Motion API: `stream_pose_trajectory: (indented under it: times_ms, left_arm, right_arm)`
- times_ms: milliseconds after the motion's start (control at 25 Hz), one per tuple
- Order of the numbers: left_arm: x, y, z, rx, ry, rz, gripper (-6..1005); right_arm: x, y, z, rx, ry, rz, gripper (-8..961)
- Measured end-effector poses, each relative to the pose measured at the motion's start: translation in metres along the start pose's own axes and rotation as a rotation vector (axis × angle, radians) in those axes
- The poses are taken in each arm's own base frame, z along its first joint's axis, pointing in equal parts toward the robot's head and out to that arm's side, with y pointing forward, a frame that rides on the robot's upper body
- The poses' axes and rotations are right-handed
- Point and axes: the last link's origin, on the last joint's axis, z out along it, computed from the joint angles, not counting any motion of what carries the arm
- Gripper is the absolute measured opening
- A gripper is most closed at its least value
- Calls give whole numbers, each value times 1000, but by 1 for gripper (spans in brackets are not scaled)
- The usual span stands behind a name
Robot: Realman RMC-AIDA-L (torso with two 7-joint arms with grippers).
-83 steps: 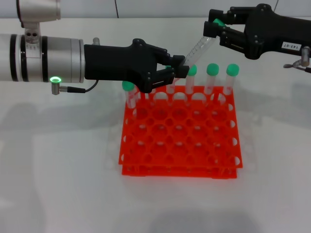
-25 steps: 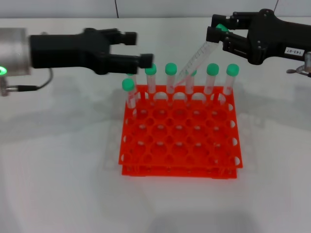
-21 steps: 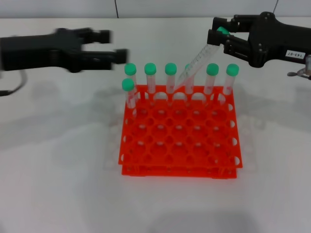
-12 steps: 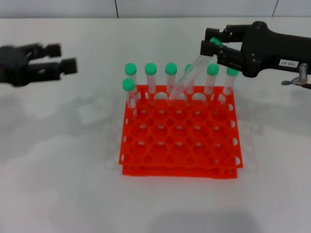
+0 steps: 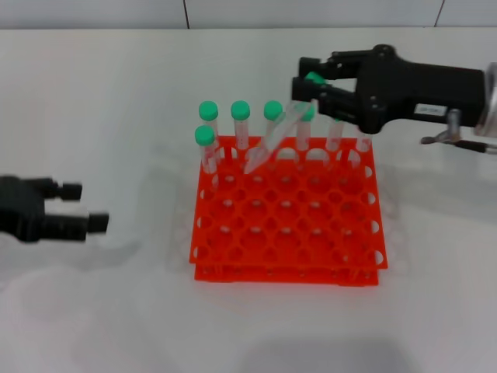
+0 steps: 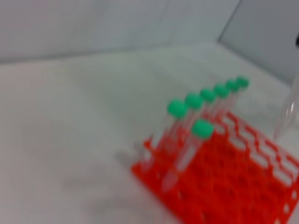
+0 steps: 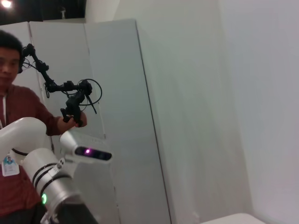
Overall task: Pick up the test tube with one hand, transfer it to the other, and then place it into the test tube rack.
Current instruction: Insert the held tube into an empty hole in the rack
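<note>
Handoff's done: my left gripper [image 5: 78, 208] has backed off to the near left, fingers apart and empty. Right gripper [image 5: 309, 87] has swung in over the far rows of the test tube rack [image 5: 287, 225], clamped on the tilted test tube [image 5: 268, 144]. Next up is lowering it into a hole.

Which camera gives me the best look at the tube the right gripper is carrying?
The head view: the test tube hangs tilted from the right gripper, lower end above the test tube rack. The left wrist view catches only a blurred sliver at its edge; the right wrist view shows none of it.
</note>
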Motion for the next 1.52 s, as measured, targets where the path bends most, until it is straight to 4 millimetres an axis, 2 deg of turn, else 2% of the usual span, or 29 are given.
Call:
stream_pose_trajectory:
  times_ms: [200,600,1120,1520]
  left_arm:
    - [-13,0,6,-1,-75,42,884]
    - [-8,10,19,-81,-117,168,884]
    - [-9,9,19,-80,-118,240,884]
    - [-11,9,20,-79,-104,262,884]
  right_arm:
    - [-2,-1,15,-4,21,-12,273]
    - [0,-6,33,10,84,-4,273]
    - [2,-11,39,48,99,0,273]
    - [6,-9,53,53,145,0,272]
